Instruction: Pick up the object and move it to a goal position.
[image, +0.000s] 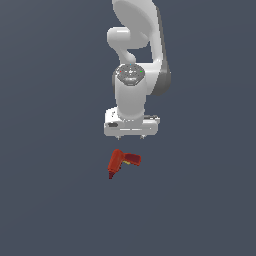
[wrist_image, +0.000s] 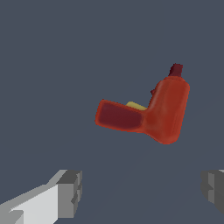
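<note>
The red toy drill (image: 122, 162) lies on the grey floor (image: 50, 200) just below the centre of the exterior view, a little under and apart from the gripper (image: 130, 136), which points downward from the white arm (image: 135, 60) with its fingers (wrist_image: 70, 192) spread wide, holding nothing.

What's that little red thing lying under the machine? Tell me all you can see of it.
It looks like a toy power drill, glossy red like plastic and bent in an L: a thick body ending in a dark tip, a darker red handle branching off, a yellow patch in the crook. It lies on the plain grey surface, just below the open tool, and nothing grips or touches it.
</note>
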